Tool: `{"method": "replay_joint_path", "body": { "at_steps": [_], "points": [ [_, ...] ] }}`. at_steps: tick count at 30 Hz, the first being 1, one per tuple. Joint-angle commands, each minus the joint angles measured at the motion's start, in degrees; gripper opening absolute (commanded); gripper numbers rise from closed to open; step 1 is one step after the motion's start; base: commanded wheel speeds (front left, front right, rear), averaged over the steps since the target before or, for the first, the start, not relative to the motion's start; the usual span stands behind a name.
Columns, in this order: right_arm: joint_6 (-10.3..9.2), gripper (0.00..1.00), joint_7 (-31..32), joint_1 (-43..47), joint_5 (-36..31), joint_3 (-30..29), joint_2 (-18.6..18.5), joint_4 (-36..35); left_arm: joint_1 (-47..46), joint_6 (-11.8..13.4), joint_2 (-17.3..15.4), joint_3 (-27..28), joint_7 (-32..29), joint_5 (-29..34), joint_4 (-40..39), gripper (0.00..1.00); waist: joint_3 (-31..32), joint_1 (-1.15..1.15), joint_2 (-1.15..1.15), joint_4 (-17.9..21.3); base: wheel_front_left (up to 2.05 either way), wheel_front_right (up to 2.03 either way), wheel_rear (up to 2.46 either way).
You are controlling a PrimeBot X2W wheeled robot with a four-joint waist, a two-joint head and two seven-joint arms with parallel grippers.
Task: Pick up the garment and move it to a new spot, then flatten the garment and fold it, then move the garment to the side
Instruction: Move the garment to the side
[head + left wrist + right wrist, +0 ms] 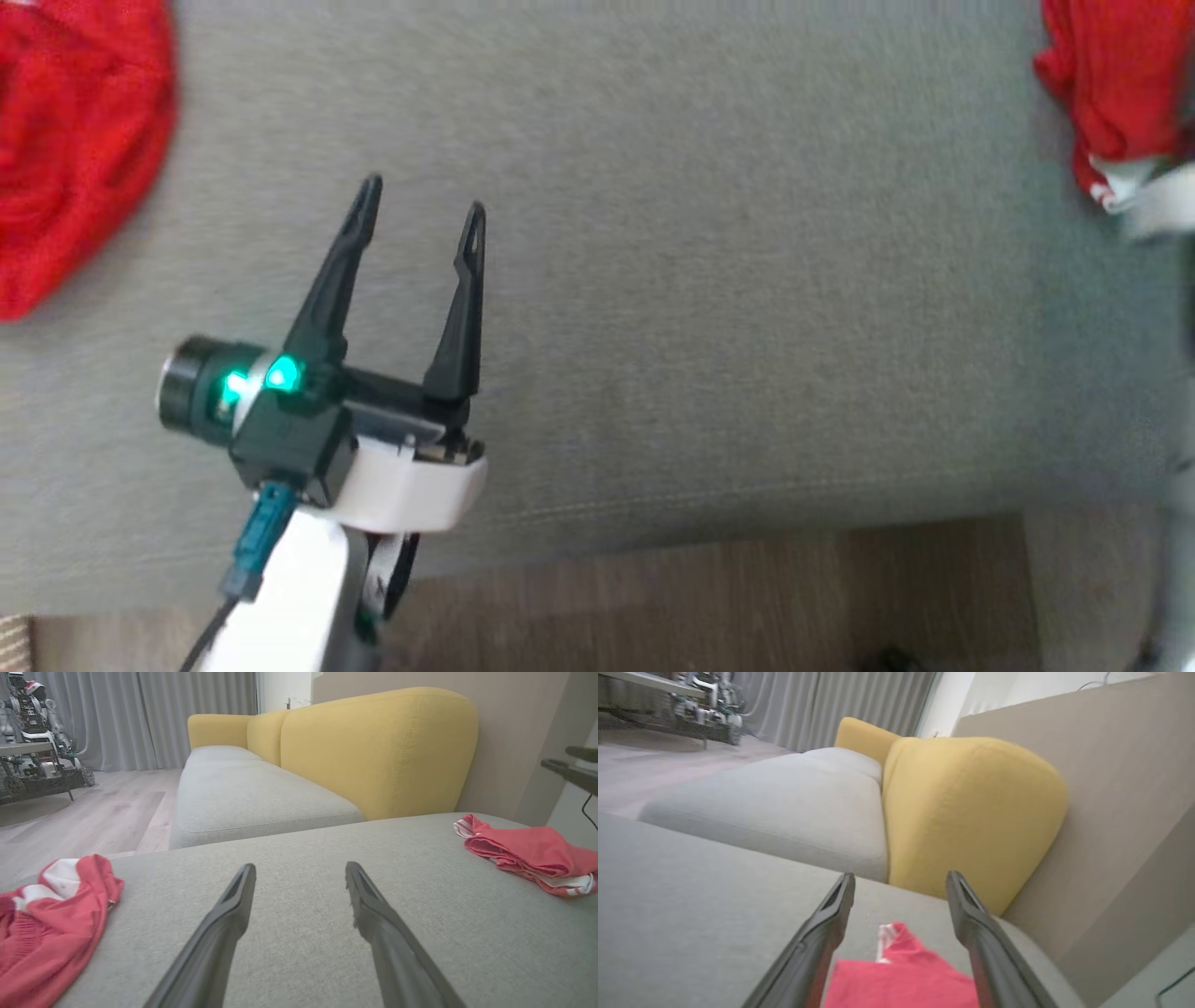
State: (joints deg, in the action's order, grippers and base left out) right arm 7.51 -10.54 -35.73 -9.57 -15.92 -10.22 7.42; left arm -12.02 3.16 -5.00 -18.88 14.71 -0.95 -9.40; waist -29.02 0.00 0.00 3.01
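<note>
Garment (906, 975) folded beside yellow backrest (971, 812); right hand (900, 877) open high above it, left hand (424, 198) open. Lift straight, no snagging.

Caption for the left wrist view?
Open left gripper over grey cushion, crumpled red garment at left, folded red garment at right.

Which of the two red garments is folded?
The red-and-white fabric garment on the robot's right: it lies in flat stacked layers, while the left red garment is a loose crumpled heap.
</note>
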Motion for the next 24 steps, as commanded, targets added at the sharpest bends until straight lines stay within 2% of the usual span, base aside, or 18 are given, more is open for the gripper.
{"method": "replay_joint_path", "body": {
  "at_steps": [1, 8, 11, 14, 24],
  "points": [
    [-0.02, 1.00, -1.03, 1.83, 1.19, 1.89, 0.19, -0.93, 1.31, 0.60, 0.09, 1.68, 0.29, -0.22, -1.49, 1.00, 4.42, 0.00, 0.00, -3.76, 0.00, 0.00, 0.00],
    [-0.02, 1.00, -4.26, 10.54, 5.75, 8.70, 4.09, 4.48, 5.46, 1.33, 1.18, 3.96, 0.29, -2.77, 0.90, 1.00, 12.44, 0.00, 0.00, -8.43, 0.00, 0.00, 0.00],
    [-0.02, 1.00, -4.41, 14.07, 9.37, 11.17, 4.72, 2.97, 7.00, 0.68, 1.76, 5.85, 0.29, -6.39, 1.73, 1.00, 15.30, 0.00, 0.00, -10.02, 0.00, 0.00, 0.00],
    [-0.02, 1.00, -4.44, 20.77, 12.31, 10.90, 5.66, 1.45, 8.65, -0.75, 2.05, 8.11, 0.29, -8.10, 3.15, 1.00, 18.99, 0.00, 0.00, -11.63, 0.00, 0.00, 0.00],
    [-0.02, 1.00, -4.45, 33.52, 13.68, 11.57, 7.23, -0.36, 14.81, -1.48, 2.11, 9.82, 0.29, -5.45, 6.23, 1.00, 27.69, 0.00, 0.00, -11.86, 0.00, 0.00, 0.00]
  ]
}}
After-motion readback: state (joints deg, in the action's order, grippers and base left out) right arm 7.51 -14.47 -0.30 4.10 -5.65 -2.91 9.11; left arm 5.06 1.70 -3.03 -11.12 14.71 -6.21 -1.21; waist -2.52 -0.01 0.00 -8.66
